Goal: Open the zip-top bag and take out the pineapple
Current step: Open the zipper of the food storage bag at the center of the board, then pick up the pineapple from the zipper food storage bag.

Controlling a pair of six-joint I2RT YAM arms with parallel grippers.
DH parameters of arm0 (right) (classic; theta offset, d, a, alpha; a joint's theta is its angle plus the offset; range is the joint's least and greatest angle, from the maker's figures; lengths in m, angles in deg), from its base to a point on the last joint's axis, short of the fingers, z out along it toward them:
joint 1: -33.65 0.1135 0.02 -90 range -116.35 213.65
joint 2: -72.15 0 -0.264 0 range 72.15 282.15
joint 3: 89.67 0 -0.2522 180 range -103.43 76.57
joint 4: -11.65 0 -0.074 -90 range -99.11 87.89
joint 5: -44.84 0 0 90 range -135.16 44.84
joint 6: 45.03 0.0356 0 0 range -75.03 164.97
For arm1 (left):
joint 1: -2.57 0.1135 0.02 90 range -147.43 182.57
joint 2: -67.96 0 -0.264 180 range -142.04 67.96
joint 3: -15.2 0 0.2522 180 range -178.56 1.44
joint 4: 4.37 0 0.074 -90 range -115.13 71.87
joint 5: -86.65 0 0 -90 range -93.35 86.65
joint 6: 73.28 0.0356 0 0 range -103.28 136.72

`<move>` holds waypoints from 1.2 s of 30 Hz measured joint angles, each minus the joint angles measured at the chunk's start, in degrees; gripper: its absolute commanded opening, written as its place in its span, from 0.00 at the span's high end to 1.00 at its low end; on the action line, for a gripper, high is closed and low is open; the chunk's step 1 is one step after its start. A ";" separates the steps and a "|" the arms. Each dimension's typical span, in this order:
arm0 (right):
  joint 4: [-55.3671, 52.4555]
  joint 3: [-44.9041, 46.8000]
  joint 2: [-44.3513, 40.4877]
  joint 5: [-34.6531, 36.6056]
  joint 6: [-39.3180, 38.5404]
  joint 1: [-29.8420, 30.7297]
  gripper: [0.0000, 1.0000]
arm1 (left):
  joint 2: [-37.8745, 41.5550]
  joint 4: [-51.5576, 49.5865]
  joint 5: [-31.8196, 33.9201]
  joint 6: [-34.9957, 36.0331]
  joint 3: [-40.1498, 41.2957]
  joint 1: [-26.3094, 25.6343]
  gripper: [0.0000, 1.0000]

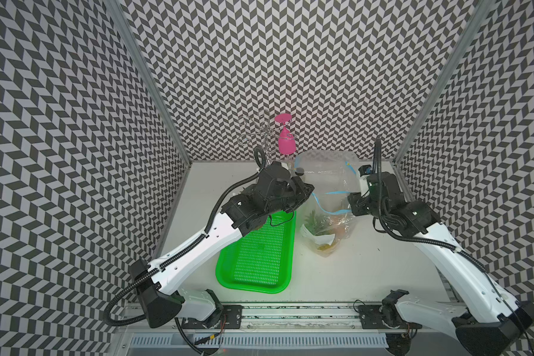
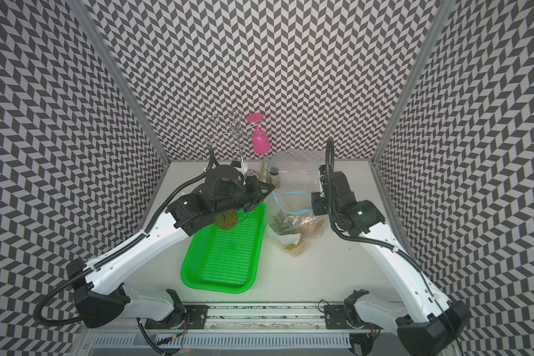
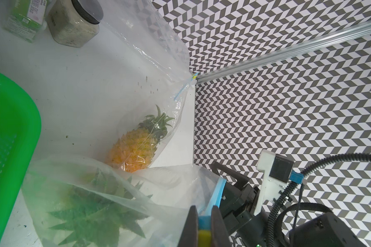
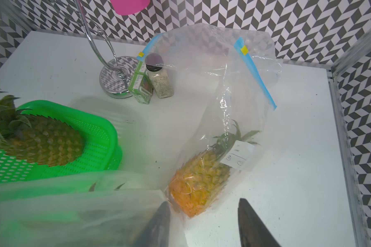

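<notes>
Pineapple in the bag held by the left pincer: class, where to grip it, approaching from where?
Probably its leafy crown, coming from above between the parted blue zip edges: the leaves fan up toward them, nearest the opening.

The white worktop (image 1: 383, 271) is carrying a green basket (image 1: 256, 259). A clear zip-top bag (image 1: 324, 228) is resting just beside the basket. Behind the basket, a chrome stand (image 4: 116, 79), a green carton (image 4: 141, 87) and a spice jar (image 4: 161, 81) are standing close together.
</notes>
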 measured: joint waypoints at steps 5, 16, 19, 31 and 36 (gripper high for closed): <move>-2.16 0.68 -1.18 -1.29 -0.11 -3.39 0.51 | 0.00 -0.15 -0.02 0.11 0.00 0.00 1.00; -11.74 -17.16 -0.92 -5.33 9.38 10.27 0.57 | -1.31 0.76 -2.89 1.22 -0.31 -0.17 1.00; -13.07 -18.78 -1.99 -6.71 13.90 13.88 0.66 | -1.51 0.92 -3.45 1.36 -0.31 -0.37 1.00; -10.23 -4.15 -3.82 -13.42 24.59 15.34 0.86 | -1.55 0.92 -3.56 1.40 -0.48 -0.90 1.00; -7.58 -1.95 -3.21 -12.24 24.39 11.58 0.70 | -1.55 0.92 -4.07 1.81 -0.48 -2.05 1.00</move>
